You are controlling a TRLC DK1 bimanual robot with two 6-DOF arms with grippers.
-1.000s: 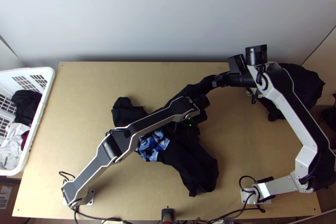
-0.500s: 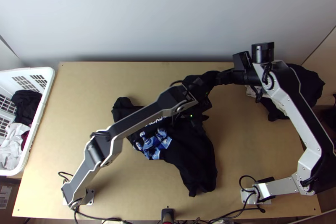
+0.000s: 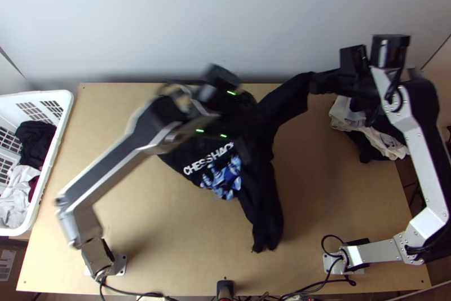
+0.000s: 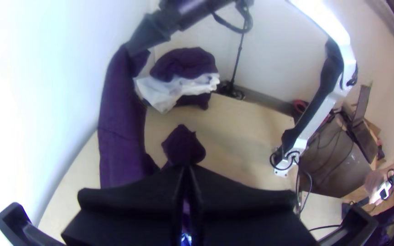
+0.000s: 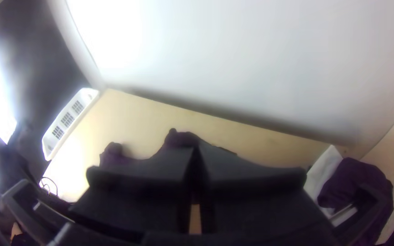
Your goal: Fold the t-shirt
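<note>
In the top view the black t-shirt [image 3: 262, 205], with white lettering and a blue print, hangs bunched from both grippers over the table's middle. My left gripper [image 3: 230, 114] is above its back part, blurred; in the left wrist view my left gripper [image 4: 186, 169] is shut on dark cloth. At the back right my right gripper [image 3: 317, 82] is shut on one end, from which a strip stretches toward the left gripper. The right wrist view has my right gripper [image 5: 195, 149] closed, with t-shirt cloth [image 5: 178, 139] beyond it.
A white basket [image 3: 63, 132] with clothes stands at the far left. Dark and white garments [image 3: 369, 134] lie piled at the table's right edge. The pale wall [image 3: 225, 25] rises behind the table [image 3: 135, 244].
My left gripper has risen a lot, my right one less. The t-shirt's strip has drawn out between them; its print and front end have shifted toward the back.
</note>
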